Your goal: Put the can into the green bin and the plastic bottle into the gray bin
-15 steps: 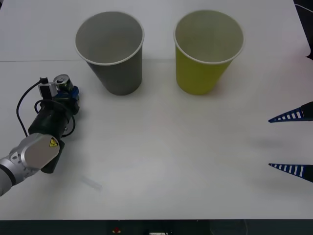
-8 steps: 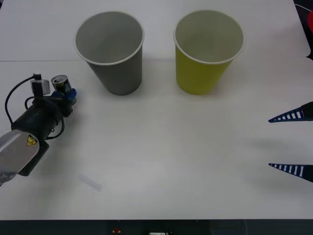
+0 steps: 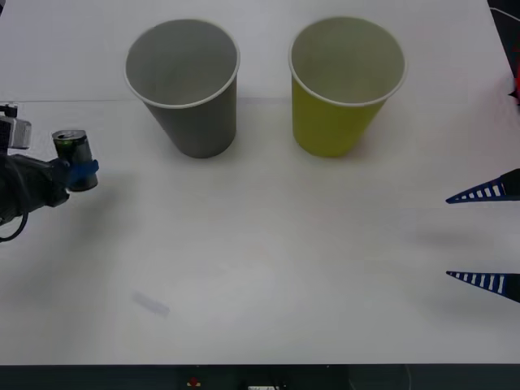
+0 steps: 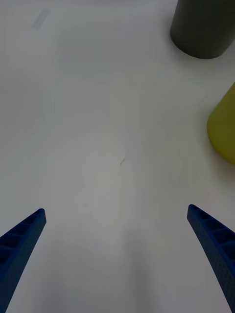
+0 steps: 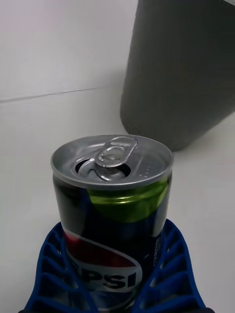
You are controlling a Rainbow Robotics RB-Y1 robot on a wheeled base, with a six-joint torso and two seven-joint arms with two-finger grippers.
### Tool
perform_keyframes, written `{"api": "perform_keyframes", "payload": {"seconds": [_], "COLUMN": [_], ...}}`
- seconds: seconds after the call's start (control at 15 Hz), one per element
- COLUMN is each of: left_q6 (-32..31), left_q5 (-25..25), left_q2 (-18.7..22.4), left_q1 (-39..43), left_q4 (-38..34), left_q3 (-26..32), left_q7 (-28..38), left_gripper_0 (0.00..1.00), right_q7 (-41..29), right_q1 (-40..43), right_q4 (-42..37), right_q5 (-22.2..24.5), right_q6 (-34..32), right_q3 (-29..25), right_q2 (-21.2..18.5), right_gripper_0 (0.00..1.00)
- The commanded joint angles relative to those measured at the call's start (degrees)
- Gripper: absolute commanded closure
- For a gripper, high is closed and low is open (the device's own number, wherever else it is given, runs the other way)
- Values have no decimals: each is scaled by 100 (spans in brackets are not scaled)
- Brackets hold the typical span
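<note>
The can (image 3: 71, 147) is held upright and clamped in the left gripper (image 3: 79, 172) at the table's left edge, beside the gray bin (image 3: 183, 85); carriage across to the green bin (image 3: 347, 85) is judged next, while the right gripper (image 3: 481, 236) is parked open

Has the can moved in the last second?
Yes. Held in the left gripper, the can has shifted left, farther from the gray bin.

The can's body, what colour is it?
Dark, blackish can with a green patch and Pepsi logo, clearest in the left wrist view.
</note>
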Motion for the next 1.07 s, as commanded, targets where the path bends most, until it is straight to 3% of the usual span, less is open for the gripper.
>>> {"api": "perform_keyframes", "payload": {"seconds": [0.07, 0.27, 0.53, 0.73, 1.07], "left_q6": [-1211, -2459, -3302, -3619, -3636], "left_q5": [34, -142, -177, -142, 359], "left_q2": [9, 9, 0, 9, 141], "left_q1": [277, 461, 488, 488, 294], "left_q4": [-599, -1504, -2357, -2603, -2901], "left_q3": [716, 1287, 1445, 1515, 1568], "left_q7": [98, 1004, 2216, 2234, 2014], "left_gripper_0": [100, 100, 100, 100, 100], "right_q7": [0, 0, 0, 0, 0], "right_q1": [0, 0, 0, 0, 0], "right_q4": [0, 0, 0, 0, 0], "right_q5": [0, 0, 0, 0, 0], "right_q6": [0, 0, 0, 0, 0], "right_q3": [0, 0, 0, 0, 0], "right_q2": [0, 0, 0, 0, 0], "right_gripper_0": [0, 0, 0, 0, 0]}}
